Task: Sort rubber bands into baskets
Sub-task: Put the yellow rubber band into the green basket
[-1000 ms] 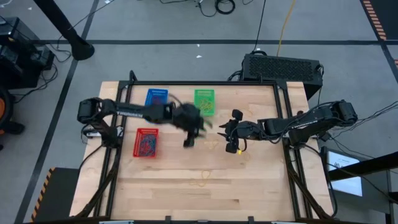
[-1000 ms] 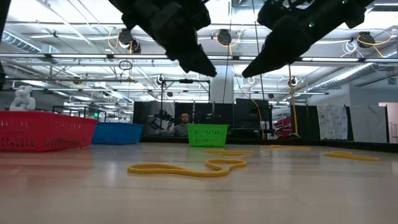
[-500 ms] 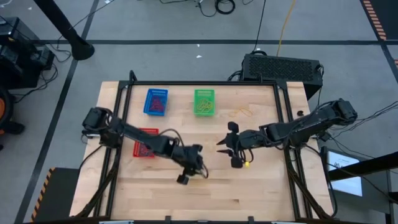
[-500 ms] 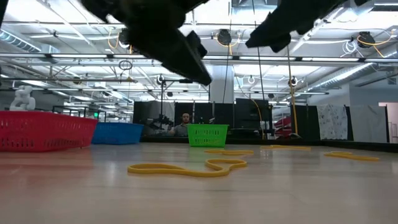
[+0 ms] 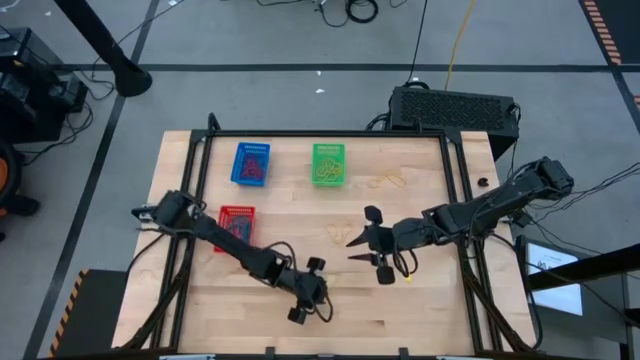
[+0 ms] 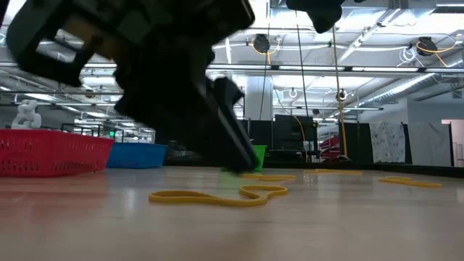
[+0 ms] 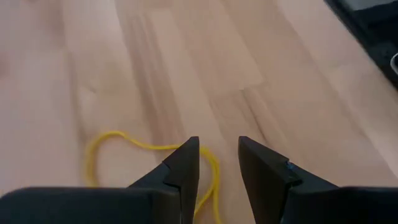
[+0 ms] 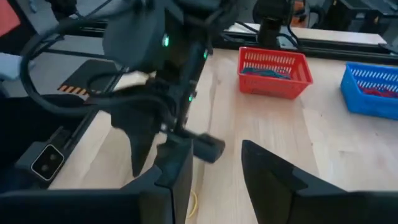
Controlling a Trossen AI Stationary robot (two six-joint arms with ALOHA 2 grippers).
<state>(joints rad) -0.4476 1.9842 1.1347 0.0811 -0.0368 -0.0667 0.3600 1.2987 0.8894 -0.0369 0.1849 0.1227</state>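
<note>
Counter (image 5: 420, 310): a pale wooden top seen from above, with one dark arm reaching in from each side.

Baskets: the blue basket (image 5: 251, 163) and green basket (image 5: 328, 163) sit along the far edge; the red basket (image 5: 236, 229) sits nearer, on the left arm's side. Each holds some bands already.

Rubber bands: several yellow loops lie loose on the wood. One is near the far right of the counter (image 5: 385, 181), one near the middle (image 5: 336, 233), and one yellow band (image 7: 149, 155) lies right under our left arm's fingers.

Left pincer (image 5: 306, 290): low over the near middle of the counter, fingers apart with a narrow gap, nothing held. In the wrist view one fingertip (image 7: 186, 158) sits over the band's curve.

Right pincer (image 5: 372, 241): above the counter's middle, right of the left one, fingers apart and empty; a small yellow bit is attached to its arm.

Step in hand, as we judge it: picking up the yellow band with the left pincer.

Doing it well: we would straddle one strand of the loop, press the tips down to the wood, then close, since the band is thin and flat and could slip out.

Risk: the two arms are near each other, so we would lift straight up before travelling.
</note>
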